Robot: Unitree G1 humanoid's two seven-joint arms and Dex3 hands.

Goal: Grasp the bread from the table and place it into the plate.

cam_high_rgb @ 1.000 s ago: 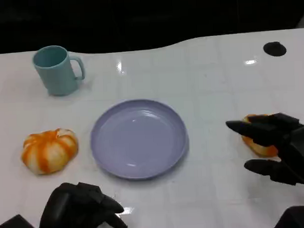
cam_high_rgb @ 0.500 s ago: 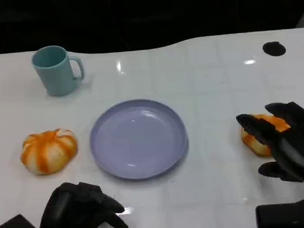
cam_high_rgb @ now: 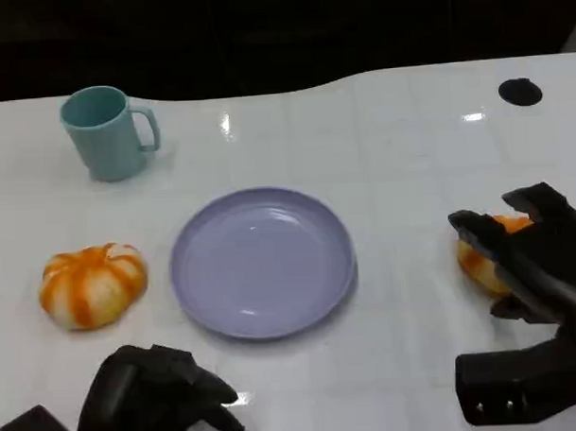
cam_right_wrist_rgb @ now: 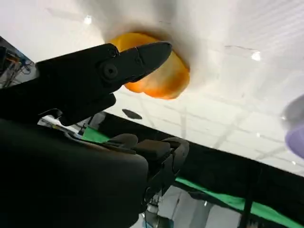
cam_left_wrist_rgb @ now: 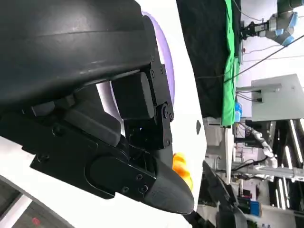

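A small orange bread [cam_high_rgb: 477, 266] lies on the white table at the right, partly covered by my right hand [cam_high_rgb: 528, 264]. The hand's fingers [cam_high_rgb: 482, 229] are spread over and around the bread, with none plainly closed on it. In the right wrist view one black finger [cam_right_wrist_rgb: 118, 66] lies across the bread [cam_right_wrist_rgb: 164, 78]. The lilac plate [cam_high_rgb: 261, 264] sits at the table's centre with nothing in it. My left hand [cam_high_rgb: 157, 400] rests at the front left with its fingers curled in and nothing in them. The left wrist view shows my left hand [cam_left_wrist_rgb: 109, 133] with the bread [cam_left_wrist_rgb: 183, 172] beyond it.
An orange-and-white striped pumpkin-shaped bun [cam_high_rgb: 92, 284] lies left of the plate. A teal mug [cam_high_rgb: 105, 132] stands at the back left. A black round spot [cam_high_rgb: 520, 92] marks the table's far right. Bare table lies between the plate and the bread.
My right hand has drawn back to the right and settled lower over the bread, and its black wrist has come in at the picture's lower right. The left hand stays put.
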